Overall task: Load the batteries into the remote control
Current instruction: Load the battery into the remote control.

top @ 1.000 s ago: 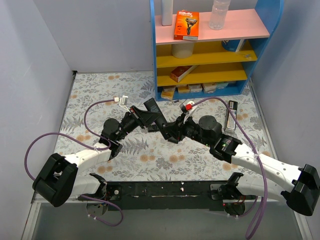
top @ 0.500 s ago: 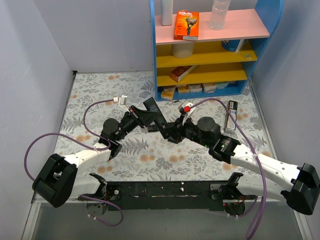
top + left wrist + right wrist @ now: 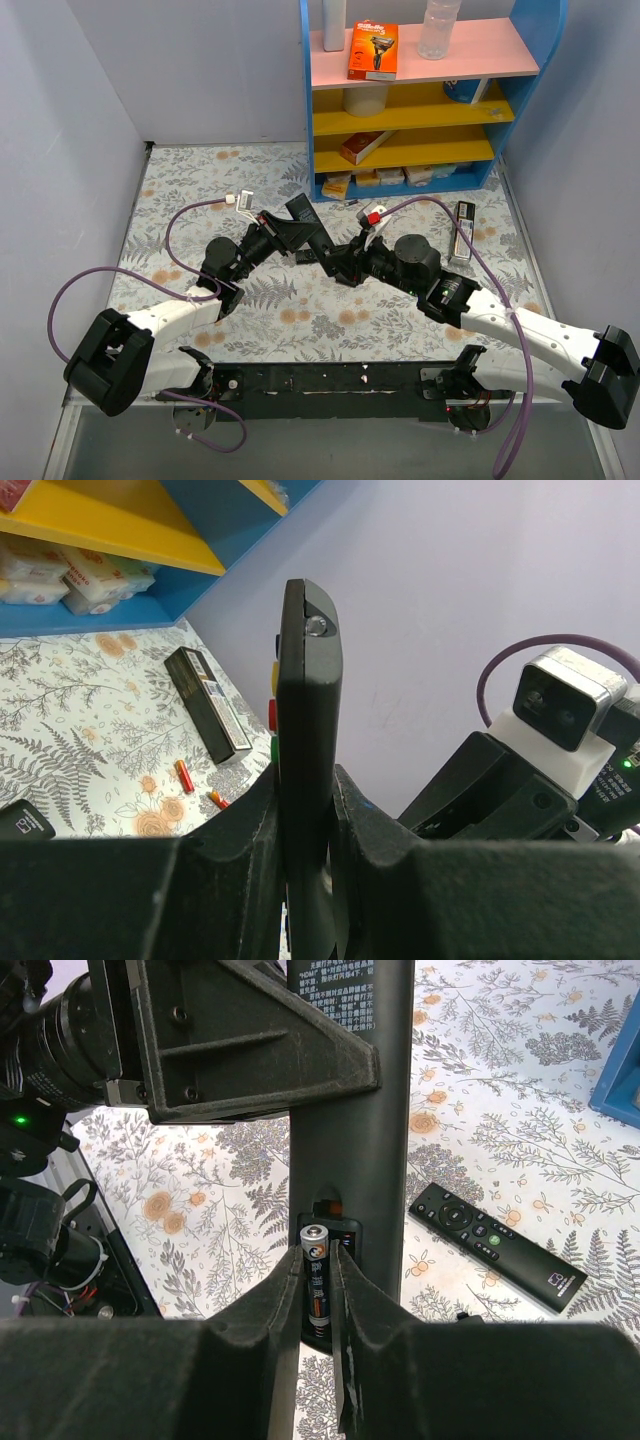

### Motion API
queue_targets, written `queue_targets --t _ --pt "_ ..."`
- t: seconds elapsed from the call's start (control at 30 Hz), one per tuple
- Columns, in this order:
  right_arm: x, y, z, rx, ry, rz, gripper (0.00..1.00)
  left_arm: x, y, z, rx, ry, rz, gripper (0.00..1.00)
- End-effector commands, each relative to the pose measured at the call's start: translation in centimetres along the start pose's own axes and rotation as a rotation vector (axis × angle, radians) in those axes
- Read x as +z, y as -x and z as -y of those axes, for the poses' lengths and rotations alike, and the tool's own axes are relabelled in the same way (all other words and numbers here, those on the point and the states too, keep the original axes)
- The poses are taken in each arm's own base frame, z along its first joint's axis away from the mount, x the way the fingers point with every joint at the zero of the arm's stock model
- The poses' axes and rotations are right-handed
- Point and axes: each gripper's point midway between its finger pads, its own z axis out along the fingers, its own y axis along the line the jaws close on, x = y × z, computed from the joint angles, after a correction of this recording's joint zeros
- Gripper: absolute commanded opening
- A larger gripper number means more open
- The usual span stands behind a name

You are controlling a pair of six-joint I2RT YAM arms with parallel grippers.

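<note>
Quick status from my end. The left gripper (image 3: 308,825) is clamped on the remote control (image 3: 308,710), which it holds off the table (image 3: 200,180) roughly mid-workspace, in front of the blue shelf (image 3: 320,120). In the left wrist view the remote stands edge-on between the two fingers, pinched low on its body, and its coloured buttons peek out along the left edge.

The right gripper (image 3: 316,1265) has come in from the other side and meets the remote's back face. In the right wrist view the battery bay is open, and a dark battery (image 3: 316,1278) with a gold top is squeezed between my right fingers (image 3: 285,1305). It stands upright, right at the open bay and in line with it. I honestly can't tell whether it's seated or just pressed against the opening.

From the top camera the two grippers nearly touch, with the remote (image 3: 303,215) tilted up between them.

Down on the table there are two red batteries (image 3: 184,776), lying just beside the long black box with a pale label. The slim black remote (image 3: 497,1244) lies flat, beneath the held one.
</note>
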Motion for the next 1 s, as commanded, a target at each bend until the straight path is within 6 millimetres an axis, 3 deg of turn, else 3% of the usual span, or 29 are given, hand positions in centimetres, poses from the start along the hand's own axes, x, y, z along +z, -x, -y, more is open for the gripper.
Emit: queue_targets --t 0.0,0.77,0.97 --pt "0.3 -0.9 -0.1 0.000 0.003 -0.020 0.24 0.5 2.3 3.8 0.021 -0.109 0.057 0.00" --pt "-0.3 0.7 -0.2 -0.018 -0.011 0.002 0.40 -0.1 1.6 2.8 0.020 -0.072 0.036 0.00" --pt "-0.9 1.1 -0.4 -0.042 -0.002 0.001 0.48 -0.2 1.4 2.7 0.015 -0.069 0.033 0.00"
